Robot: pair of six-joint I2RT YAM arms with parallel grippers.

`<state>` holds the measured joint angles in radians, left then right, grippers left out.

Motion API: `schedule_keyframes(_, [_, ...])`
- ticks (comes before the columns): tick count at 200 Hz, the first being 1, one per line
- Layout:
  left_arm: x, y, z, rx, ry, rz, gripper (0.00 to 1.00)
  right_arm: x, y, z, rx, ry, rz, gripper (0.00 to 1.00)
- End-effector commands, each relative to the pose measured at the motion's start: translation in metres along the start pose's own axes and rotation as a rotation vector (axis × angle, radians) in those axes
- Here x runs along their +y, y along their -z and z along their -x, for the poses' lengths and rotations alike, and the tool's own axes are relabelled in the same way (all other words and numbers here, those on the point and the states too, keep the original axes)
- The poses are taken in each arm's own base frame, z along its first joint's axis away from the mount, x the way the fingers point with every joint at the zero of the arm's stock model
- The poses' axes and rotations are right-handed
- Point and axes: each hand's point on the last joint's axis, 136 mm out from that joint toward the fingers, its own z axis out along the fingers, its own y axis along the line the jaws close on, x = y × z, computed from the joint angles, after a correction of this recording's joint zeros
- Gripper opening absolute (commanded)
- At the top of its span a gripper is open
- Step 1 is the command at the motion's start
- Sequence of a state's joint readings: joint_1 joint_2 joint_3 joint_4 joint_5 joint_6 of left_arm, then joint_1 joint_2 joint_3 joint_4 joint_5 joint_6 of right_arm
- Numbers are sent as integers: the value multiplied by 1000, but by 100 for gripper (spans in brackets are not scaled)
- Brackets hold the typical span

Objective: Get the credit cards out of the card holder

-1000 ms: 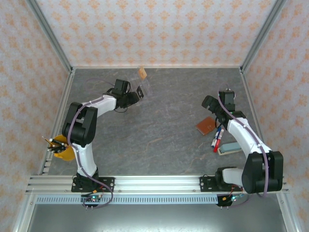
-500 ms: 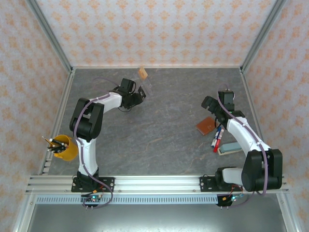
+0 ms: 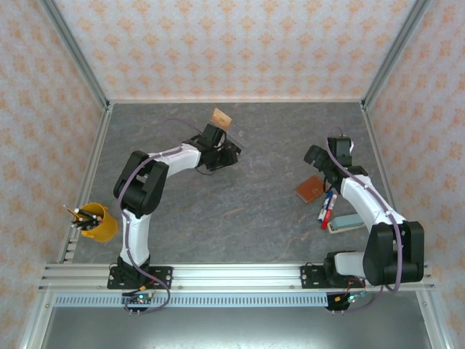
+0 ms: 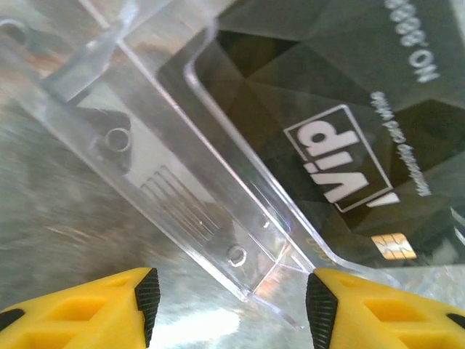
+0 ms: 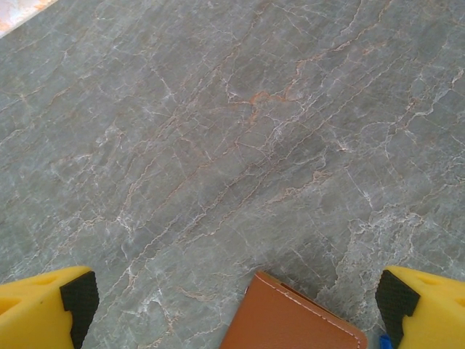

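Note:
A black credit card (image 4: 349, 109) printed "Vip" lies in a clear plastic stand (image 4: 182, 196). My left gripper (image 4: 232, 305) (image 3: 234, 151) is open around the stand's corner, which reaches the right yellow finger. A tan-orange credit card (image 3: 221, 116) stands upright at the far end of the stand. The brown card holder (image 3: 310, 189) (image 5: 290, 320) lies folded shut at the right. My right gripper (image 3: 322, 174) (image 5: 232, 302) hovers open over its far corner, nothing between the fingers.
Red and blue markers (image 3: 327, 207) and a pale block (image 3: 343, 224) lie just beyond the card holder toward the right edge. A yellow cup of pens (image 3: 96, 222) stands at the left edge. Patterned walls close three sides.
My left arm has swung to the right along the back of the table, the clear stand and the tan-orange card shifted right with it, and its jaws have widened. The right arm has stayed put.

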<state>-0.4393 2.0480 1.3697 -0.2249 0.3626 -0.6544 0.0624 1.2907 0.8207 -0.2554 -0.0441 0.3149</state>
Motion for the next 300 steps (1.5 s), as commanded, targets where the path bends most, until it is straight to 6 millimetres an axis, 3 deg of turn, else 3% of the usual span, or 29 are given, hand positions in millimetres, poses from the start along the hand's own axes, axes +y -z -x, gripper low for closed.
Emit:
schedule_keyframes(1, [-18,11,2,-2,-8,-30,61,-9,-1,-2,8,-12,-48,99])
schedule_keyframes(47, [-17,46,14,-76,-39,19,71,-9,-10,-24,155,-36,-71,94])
schedule_keyframes(56, [-14,48,13,-76,-44,31,73,-12,-13,-36,216,-53,-95,91])
schedule_keyframes(59, [-19,59,16,-96,-48,16,74,-13,-13,-39,232,-60,-103,90])
schedule_keyframes(71, [-17,70,18,-119,-53,24,76,-18,-15,-53,291,-74,-129,86])
schedule_keyframes(124, [13,106,29,-198,-19,109,89,-29,-25,-81,379,-113,-186,84])
schedule_keyframes(165, [37,116,35,-219,24,126,94,-17,-37,-103,440,-50,-201,81])
schedule_keyframes(212, [66,131,24,-239,75,153,98,30,-48,-136,521,81,-135,78])
schedule_keyframes(263, [89,150,-4,-210,96,180,100,116,-30,-186,592,299,65,73])
schedule_keyframes(278, [87,152,-10,-199,83,150,100,138,-15,-186,575,312,155,73])
schedule_keyframes(300, [78,149,-16,-166,55,97,100,153,2,-166,504,252,225,75])
